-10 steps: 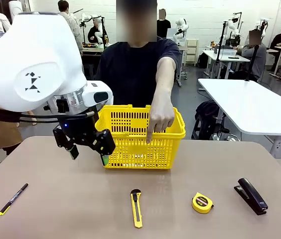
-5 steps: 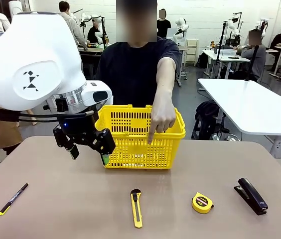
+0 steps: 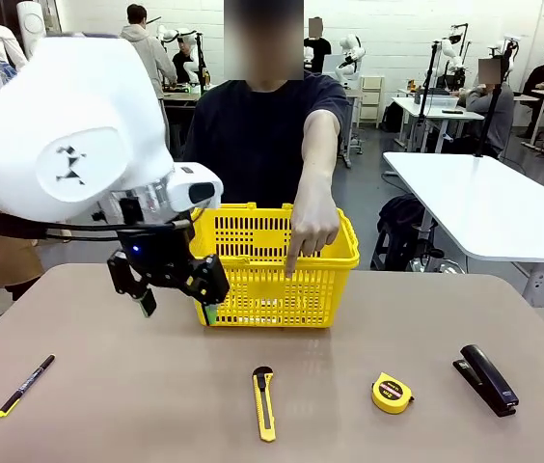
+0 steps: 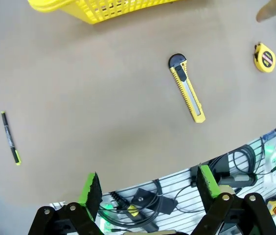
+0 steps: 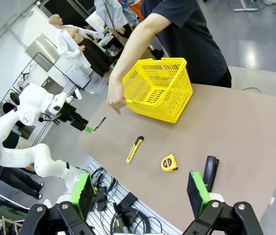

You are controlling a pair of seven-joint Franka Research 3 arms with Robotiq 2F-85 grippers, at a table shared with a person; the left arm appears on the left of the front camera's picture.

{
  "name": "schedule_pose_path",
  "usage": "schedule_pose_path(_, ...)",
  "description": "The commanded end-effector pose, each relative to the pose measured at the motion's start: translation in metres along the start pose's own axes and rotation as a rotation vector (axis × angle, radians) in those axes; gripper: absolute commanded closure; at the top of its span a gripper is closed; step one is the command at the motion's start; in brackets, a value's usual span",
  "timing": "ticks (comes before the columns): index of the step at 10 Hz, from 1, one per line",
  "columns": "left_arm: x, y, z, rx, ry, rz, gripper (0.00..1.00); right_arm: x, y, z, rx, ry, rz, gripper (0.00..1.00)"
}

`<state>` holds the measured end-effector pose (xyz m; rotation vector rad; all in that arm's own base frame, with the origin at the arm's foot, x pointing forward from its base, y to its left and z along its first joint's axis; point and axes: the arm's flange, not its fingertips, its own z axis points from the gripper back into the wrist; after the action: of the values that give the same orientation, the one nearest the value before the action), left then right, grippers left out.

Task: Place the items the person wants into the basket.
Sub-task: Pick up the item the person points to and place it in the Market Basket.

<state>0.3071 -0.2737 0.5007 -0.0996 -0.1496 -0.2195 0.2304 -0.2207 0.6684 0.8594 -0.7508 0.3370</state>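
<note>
The worst risk was a wrong pick. The person's hand [image 3: 312,230] pointed one finger down across the front wall of the basket [image 3: 253,294], which stood at 12 o'clock on the table [image 3: 108,424]. That line seemed to run toward the knife [image 3: 264,403] at 6 o'clock, but the tape measure [image 3: 391,393] at 5 lay near enough to be taken instead.

Next, the left gripper [image 3: 176,309], wide and empty, hung just beside the basket's 9 o'clock wall. A careless swing could shove the basket or clip the hand.

Least, the knife and the pen [image 3: 25,385] at 8 o'clock lay flat, so closing fingers might scrape the table or lose them.

The right gripper [image 5: 139,193], wide and empty, hung high off the 4 o'clock side.

Counted: one table, one basket, two grippers, one pointing hand, one stapler [image 3: 485,379] at 4 o'clock, one knife, one tape measure, one pen.
</note>
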Motion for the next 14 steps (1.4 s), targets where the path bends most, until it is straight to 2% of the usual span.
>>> schedule_pose_path(1,0.004,-0.031,-0.017,0.004,-0.024,0.093,0.0,0.002,0.0,0.0,0.024,-0.02,0.015,0.0)
schedule_pose_path(3,-0.006,-0.05,-0.032,0.004,-0.045,0.117,0.0,0.002,0.0,0.0,0.024,-0.02,0.015,0.0)
schedule_pose_path(6,-0.006,-0.071,-0.078,0.036,-0.01,0.198,0.0,0.002,0.0,0.0,0.024,-0.02,0.015,0.0)
schedule_pose_path(10,-0.008,-0.103,-0.126,0.072,-0.026,0.284,0.0,0.002,0.0,0.0,0.024,-0.02,0.015,0.0)
schedule_pose_path(14,0.009,-0.114,-0.157,0.125,-0.027,0.336,0.0,0.002,0.0,0.0,0.024,-0.02,0.015,0.0)
